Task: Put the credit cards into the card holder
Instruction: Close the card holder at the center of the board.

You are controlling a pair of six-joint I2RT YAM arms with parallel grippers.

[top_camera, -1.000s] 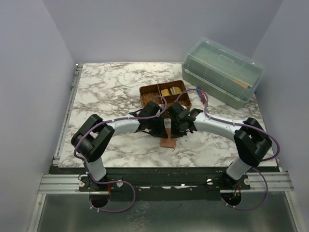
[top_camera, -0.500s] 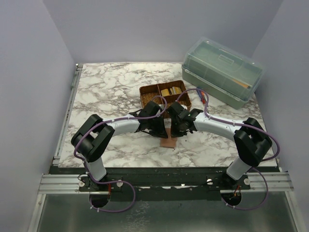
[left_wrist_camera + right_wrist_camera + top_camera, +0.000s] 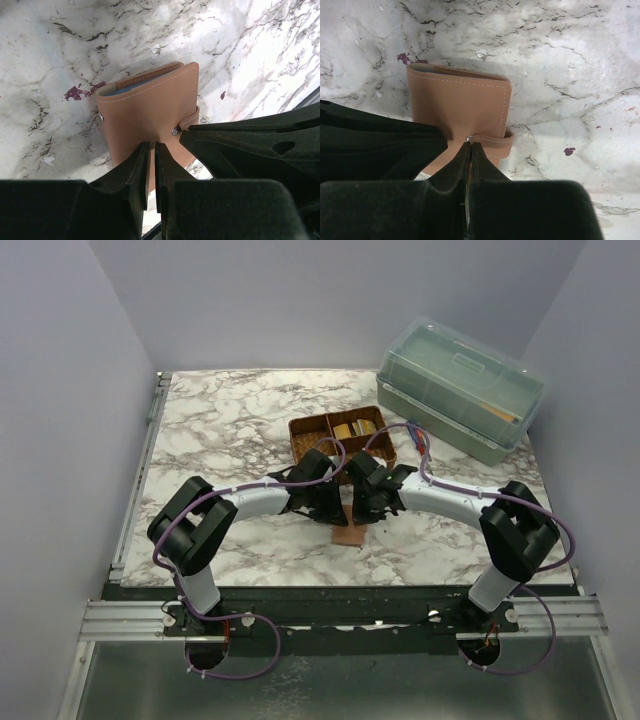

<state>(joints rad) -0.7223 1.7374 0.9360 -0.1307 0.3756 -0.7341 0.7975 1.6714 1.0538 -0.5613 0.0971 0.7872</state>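
Nearest you, the two arms reach in from either side and meet over the card holder (image 3: 150, 100), which sits closed on the marble table (image 3: 230, 410), a little near of its middle. Your left claw (image 3: 151, 146) is narrow, and a strip of tan shows in the slit between its fingers, with its tips over the holder's middle. Your right claw (image 3: 470, 145) is closed tight with its tips right at the stud of the snap tab (image 3: 492, 138) — you cannot tell from here whether it grips the tab or only touches it.

Expect the holder to be light and soft. It will likely flex and slide on the smooth marble, so keep one edge pinned while you work the tab. The tab is thin, so take it near its free end and peel rather than yank.

Farther back is the woven tray (image 3: 296, 430), with yellowish cards (image 3: 352, 428) in its compartments. These are probably stiff, slick and hard to lift flat — take them by an edge. Beyond it to the right stands the green box (image 3: 460, 380).
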